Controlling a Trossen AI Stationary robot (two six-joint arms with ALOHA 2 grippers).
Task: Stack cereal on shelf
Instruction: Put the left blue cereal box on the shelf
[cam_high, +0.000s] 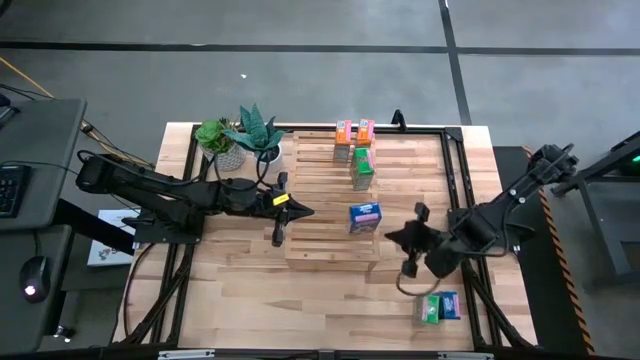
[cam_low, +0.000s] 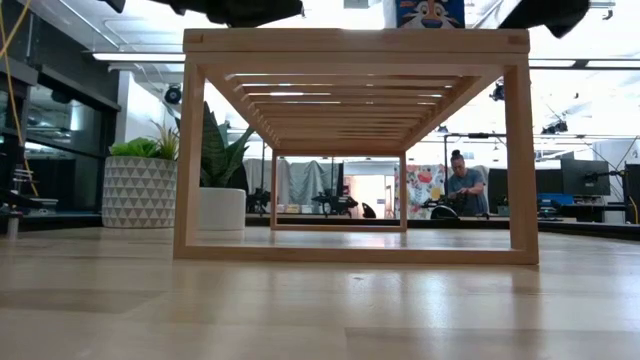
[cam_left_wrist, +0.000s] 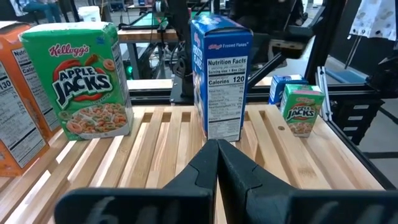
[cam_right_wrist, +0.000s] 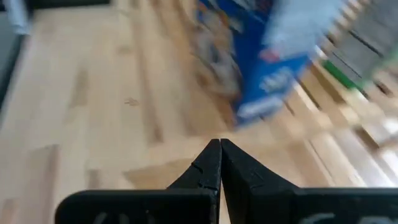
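The pale slatted shelf (cam_high: 325, 235) stands on the table. Two orange cereal boxes (cam_high: 354, 132), a green one (cam_high: 362, 166) and a blue one (cam_high: 365, 216) stand upright on its slats. A further green and blue pair (cam_high: 439, 308) lies on the tabletop near the right front corner. My left gripper (cam_high: 303, 211) is shut above the shelf's left part, pointing at the blue box (cam_left_wrist: 221, 78), with the green box (cam_left_wrist: 87, 81) beside it. My right gripper (cam_high: 392, 238) is shut just right of the blue box (cam_right_wrist: 267, 62), by the shelf's right edge. Neither touches a box.
Two potted plants (cam_high: 240, 138) stand at the shelf's far left corner. Black frame rails (cam_high: 455, 190) run along the table's right and far sides. Bare tabletop (cam_high: 300, 295) lies in front of the shelf. A person (cam_low: 465, 190) sits in the room behind.
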